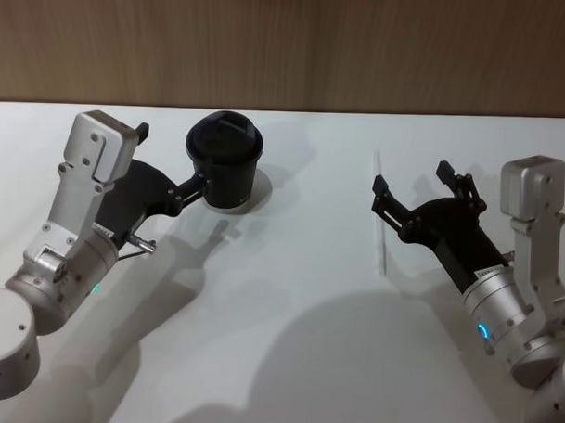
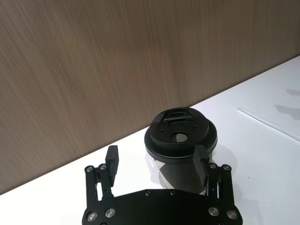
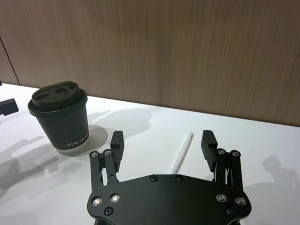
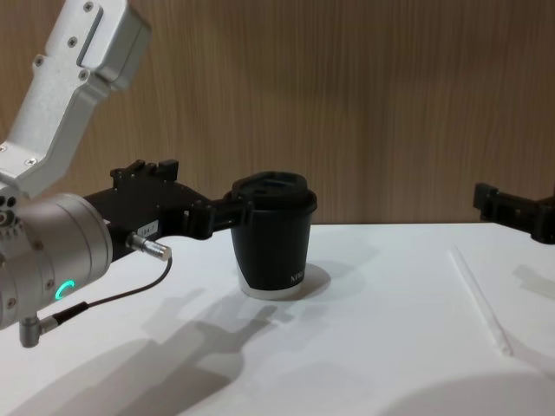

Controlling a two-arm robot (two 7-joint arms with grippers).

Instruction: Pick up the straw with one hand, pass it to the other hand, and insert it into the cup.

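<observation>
Pick-up step, grasp not yet made. Straw (image 1: 381, 241) lay flat on table (image 1: 307, 314), right side, well apart from cup (image 1: 224, 163) at far left. Right gripper (image 1: 411, 184) hung open and empty just beside it. Left gripper (image 1: 170, 156) open by cup. Next: right lowers astride straw, closes.

Left hand (image 2: 156, 155) and right hand (image 3: 163, 139) both hold fingers spread.

Light: bright and even, falling from above onto the white table (image 1: 298, 296).
Shadows: soft overlapping grey patches are spreading around the cup (image 1: 224, 163) and over the table's near part.
Wall: wood wall (image 1: 288, 45) is showing dimmer.
Focus: cup lettering is reading sharp.
</observation>
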